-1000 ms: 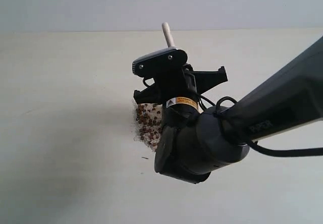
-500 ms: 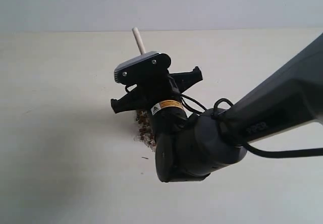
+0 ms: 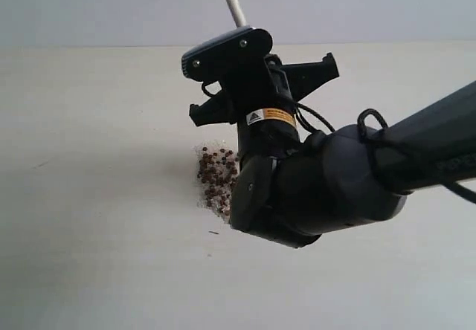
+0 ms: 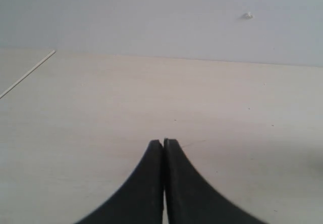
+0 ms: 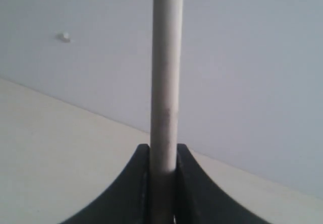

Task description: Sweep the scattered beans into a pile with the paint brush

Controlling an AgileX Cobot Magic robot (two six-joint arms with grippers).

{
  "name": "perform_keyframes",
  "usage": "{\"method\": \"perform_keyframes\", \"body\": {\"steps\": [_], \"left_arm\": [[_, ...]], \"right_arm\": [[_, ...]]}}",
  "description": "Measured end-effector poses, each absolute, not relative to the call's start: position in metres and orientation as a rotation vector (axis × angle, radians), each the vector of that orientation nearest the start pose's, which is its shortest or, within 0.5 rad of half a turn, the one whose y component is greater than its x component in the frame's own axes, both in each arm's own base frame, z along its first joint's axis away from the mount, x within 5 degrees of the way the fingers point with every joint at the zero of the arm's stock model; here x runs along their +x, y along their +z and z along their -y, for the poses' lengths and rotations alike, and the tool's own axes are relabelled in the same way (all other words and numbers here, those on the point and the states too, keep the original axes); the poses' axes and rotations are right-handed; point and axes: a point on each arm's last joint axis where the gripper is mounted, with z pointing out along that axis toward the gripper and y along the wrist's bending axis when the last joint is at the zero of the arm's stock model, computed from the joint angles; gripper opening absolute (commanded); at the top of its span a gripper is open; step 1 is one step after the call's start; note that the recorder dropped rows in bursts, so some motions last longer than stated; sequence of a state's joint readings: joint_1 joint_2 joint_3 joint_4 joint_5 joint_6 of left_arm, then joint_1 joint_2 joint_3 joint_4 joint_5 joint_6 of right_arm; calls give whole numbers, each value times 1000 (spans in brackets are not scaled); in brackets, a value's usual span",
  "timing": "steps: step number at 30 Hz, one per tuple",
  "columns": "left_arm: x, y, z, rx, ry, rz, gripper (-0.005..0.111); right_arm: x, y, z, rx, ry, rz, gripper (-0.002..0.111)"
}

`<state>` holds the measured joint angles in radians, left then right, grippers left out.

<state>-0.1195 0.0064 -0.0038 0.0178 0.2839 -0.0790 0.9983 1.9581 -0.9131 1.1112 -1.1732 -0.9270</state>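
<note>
Pile (image 3: 217, 185): reddish-brown beans (image 3: 210, 172) and whitish crumbs (image 3: 202, 151), heaped on the table (image 3: 89, 196).
Right arm (image 3: 335, 189): dark, covers one edge of the pile.
Paint brush (image 3: 235, 7): pale handle end juts above the wrist.

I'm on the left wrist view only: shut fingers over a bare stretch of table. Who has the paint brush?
Observer: The right gripper is shut on the paint brush. The pale handle stands straight up out of its grip.
Operator: Are the beans gathered or spread out?
Observer: The exterior view shows the beans bunched in one compact patch on the table, partly hidden behind the right arm.
Operator: Are the bristles touching them?
Observer: I cannot tell. The arm hides the bristle end in the exterior view, and the right wrist view shows only the handle.
</note>
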Motion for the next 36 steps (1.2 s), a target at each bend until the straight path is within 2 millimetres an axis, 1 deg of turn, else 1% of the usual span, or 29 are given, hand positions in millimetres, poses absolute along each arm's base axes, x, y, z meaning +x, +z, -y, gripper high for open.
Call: {"method": "perform_keyframes", "body": {"steps": [2, 4, 10, 12, 15, 19, 25, 29, 32, 34, 35, 36], "left_arm": [[55, 188, 6, 47, -127, -1771, 0], [55, 188, 6, 47, -127, -1771, 0], [55, 188, 6, 47, -127, -1771, 0], [55, 188, 6, 47, -127, -1771, 0], [55, 188, 6, 47, -127, -1771, 0], [55, 188, 6, 47, -127, -1771, 0], [55, 188, 6, 47, -127, -1771, 0], [55, 188, 6, 47, -127, -1771, 0], [55, 188, 6, 47, -127, -1771, 0], [55, 188, 6, 47, -127, -1771, 0], [55, 188, 6, 47, -127, -1771, 0], [55, 188, 6, 47, -127, -1771, 0]], "right_arm": [[255, 168, -255, -338, -317, -1641, 0], [254, 161, -252, -360, -349, -1650, 0], [251, 123, -248, -445, -432, -1705, 0], [251, 112, -249, -468, -428, -1725, 0], [250, 103, -254, -528, -378, -1749, 0], [250, 101, -261, -564, -289, -1754, 0], [254, 110, -278, -533, -129, -1757, 0], [256, 113, -283, -489, -75, -1760, 0], [257, 116, -283, -467, -65, -1762, 0], [257, 125, -280, -408, -56, -1777, 0], [257, 136, -278, -365, -43, -1775, 0], [257, 141, -277, -355, -43, -1771, 0]]}}
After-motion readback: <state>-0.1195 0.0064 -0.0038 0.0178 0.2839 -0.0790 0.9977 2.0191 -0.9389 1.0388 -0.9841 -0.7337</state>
